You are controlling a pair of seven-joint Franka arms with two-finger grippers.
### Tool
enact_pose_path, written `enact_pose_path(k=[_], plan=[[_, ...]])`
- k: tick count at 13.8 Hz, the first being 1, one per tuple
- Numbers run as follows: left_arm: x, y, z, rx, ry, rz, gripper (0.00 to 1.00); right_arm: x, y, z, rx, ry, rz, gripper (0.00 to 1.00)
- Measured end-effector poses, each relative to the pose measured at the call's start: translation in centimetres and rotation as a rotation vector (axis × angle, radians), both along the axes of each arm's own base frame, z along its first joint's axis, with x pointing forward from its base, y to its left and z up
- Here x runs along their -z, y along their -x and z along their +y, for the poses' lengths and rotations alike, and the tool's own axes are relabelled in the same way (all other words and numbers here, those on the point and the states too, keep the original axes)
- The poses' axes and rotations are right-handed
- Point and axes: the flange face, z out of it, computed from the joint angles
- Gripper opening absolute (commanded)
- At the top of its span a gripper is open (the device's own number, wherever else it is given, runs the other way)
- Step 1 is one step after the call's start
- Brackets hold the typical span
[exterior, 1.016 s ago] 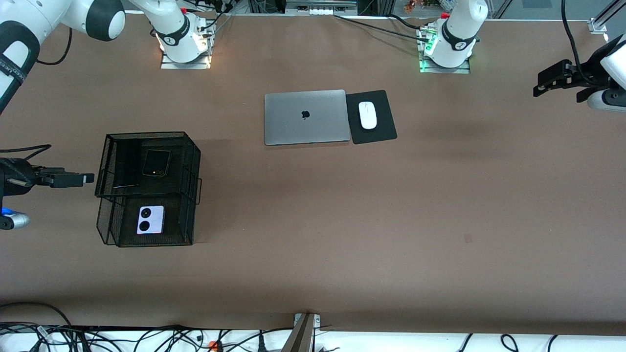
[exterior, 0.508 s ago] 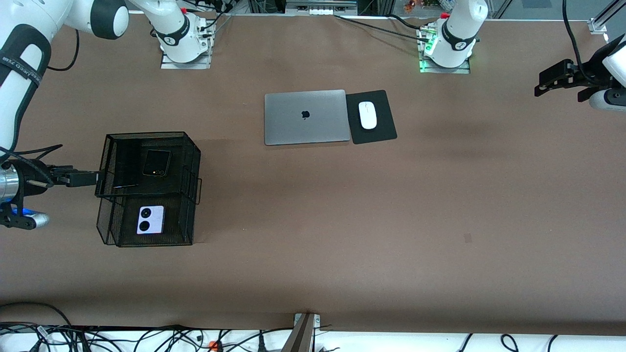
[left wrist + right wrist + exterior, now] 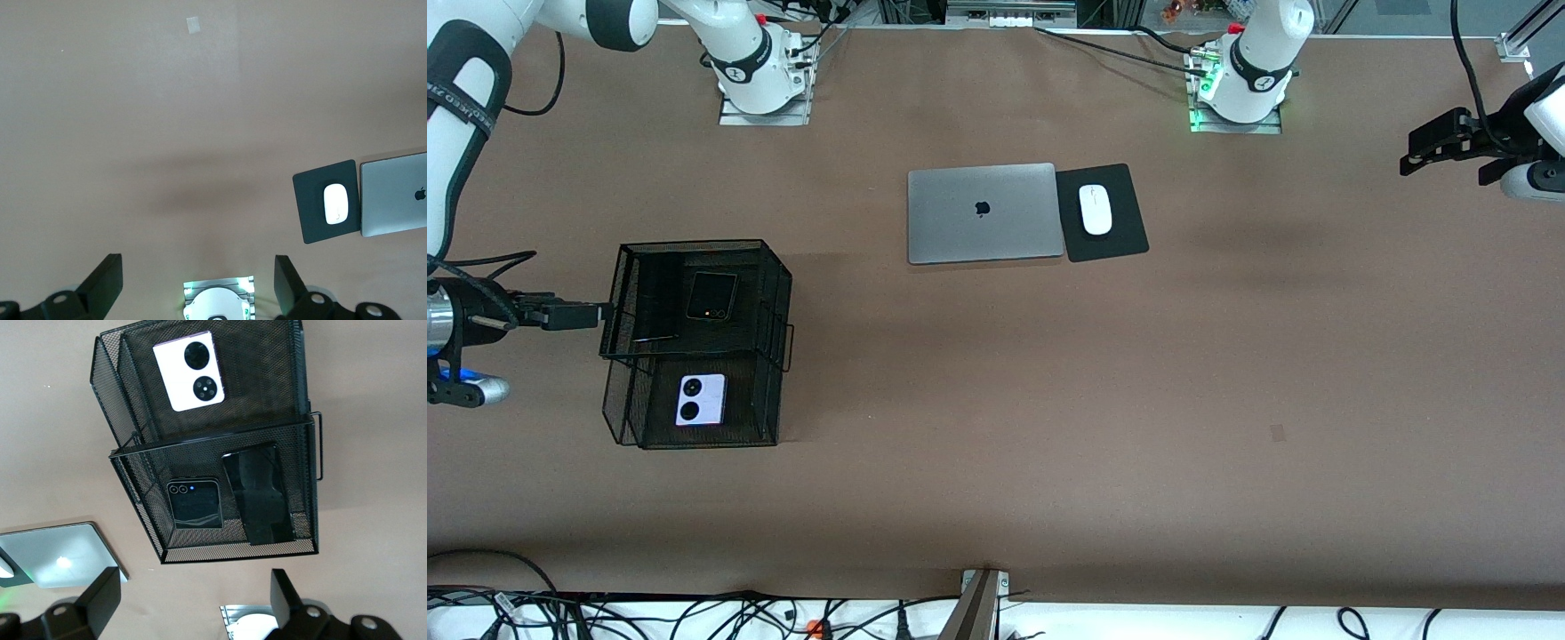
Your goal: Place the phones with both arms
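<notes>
Three phones (image 3: 193,501) lie in the basket (image 3: 769,293); mouse (image 3: 1096,210) beside laptop (image 3: 983,213).

The right arm reaches from its base out to its own end of the bench, its forearm coming down the view's edge and its wrist turned mostly down. The right gripper (image 3: 574,315) is up in the air with its jaws spread and nothing between them. The left arm waits at its end of the bench, the left gripper (image 3: 1436,147) raised, jaws wide apart and empty.
</notes>
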Motion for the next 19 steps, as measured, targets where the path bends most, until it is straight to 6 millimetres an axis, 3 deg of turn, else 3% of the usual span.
enact_pose_path(k=[2,6,12,19], plan=[[0.0,0.0,0.0,0.000,0.000,0.000,1.00,0.2,0.1,0.0,0.002,0.006,0.000,0.99],[0.0,0.0,0.0,0.000,0.000,0.000,1.00,0.6,1.0,-1.9,0.036,0.010,-0.027,0.99],[-0.2,0.0,0.0,-0.001,0.000,-0.004,1.00,1.0,3.8,-0.6,-0.030,0.060,-0.111,0.99],[0.0,-0.1,0.2,-0.004,0.000,-0.001,1.00,-1.3,7.8,-0.4,-0.056,0.120,-0.308,0.99]])
